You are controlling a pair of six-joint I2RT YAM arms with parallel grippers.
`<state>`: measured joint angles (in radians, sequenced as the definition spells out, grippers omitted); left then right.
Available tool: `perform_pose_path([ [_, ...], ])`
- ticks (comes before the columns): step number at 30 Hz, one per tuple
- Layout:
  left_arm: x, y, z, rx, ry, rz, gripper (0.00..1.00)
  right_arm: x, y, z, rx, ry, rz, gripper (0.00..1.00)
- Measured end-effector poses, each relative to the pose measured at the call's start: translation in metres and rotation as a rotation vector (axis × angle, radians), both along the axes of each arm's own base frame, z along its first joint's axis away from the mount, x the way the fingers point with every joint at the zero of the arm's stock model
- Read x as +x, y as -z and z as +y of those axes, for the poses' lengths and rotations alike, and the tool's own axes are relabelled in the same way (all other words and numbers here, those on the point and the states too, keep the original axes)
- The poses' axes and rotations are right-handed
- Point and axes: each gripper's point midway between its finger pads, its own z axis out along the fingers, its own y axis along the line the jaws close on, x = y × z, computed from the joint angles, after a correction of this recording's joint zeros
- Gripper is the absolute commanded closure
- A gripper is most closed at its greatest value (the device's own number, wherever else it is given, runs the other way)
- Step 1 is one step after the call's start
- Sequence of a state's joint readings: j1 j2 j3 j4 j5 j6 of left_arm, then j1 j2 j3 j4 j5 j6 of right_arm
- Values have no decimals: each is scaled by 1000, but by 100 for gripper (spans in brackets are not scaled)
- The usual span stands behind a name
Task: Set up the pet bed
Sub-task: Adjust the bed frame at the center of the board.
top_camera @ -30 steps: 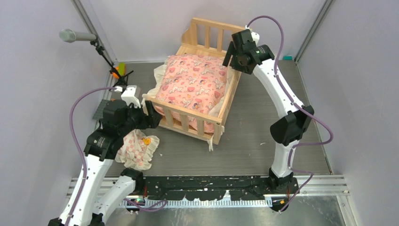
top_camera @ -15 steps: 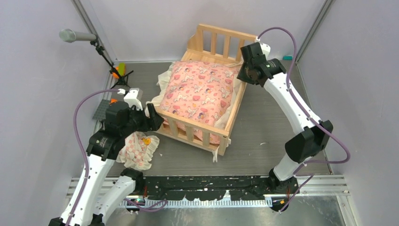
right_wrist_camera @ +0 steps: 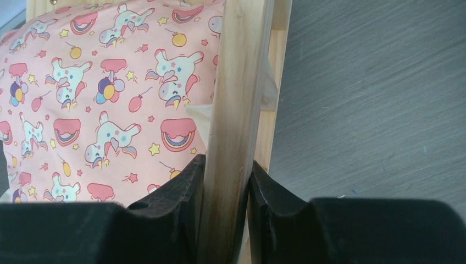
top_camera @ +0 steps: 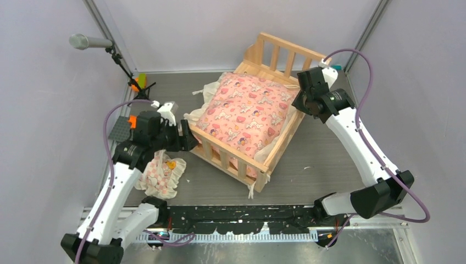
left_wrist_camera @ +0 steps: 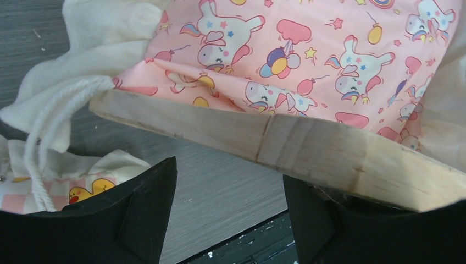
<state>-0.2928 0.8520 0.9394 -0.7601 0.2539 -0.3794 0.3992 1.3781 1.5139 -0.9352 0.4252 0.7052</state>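
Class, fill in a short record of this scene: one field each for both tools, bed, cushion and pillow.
pet bed: angled on the table
left tool: open, by the bed's near rail
right tool: shut on the bed's side rail
cushion: pink unicorn print, inside the bed
small pillow: on the table, outside the bed
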Motion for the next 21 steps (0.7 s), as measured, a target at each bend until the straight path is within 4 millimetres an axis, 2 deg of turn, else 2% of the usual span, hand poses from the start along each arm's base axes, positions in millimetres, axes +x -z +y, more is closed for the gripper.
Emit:
perform_pose_path([
  [4,25,-2,-6,25,7,39,27,-7,0,-15,-2,69,-1,100],
  [7,49,-6,-7,49,-5,48,27,-4,0,-22,5,110,-13,100],
  [11,84,-9,-5,87,-39,38,27,2,-1,-24,21,140,-32,100],
  [15,108,-11,-1,108,-77,14,27,8,-1,-21,33,146,-48,99],
  [16,111,-12,1,111,-85,4,27,10,-2,-20,36,145,-52,96],
  [19,111,-15,2,112,-93,-22,27,10,-2,-20,31,138,-55,79],
  [21,104,-22,-1,95,-84,-68,26,10,-3,-19,30,127,-55,68],
])
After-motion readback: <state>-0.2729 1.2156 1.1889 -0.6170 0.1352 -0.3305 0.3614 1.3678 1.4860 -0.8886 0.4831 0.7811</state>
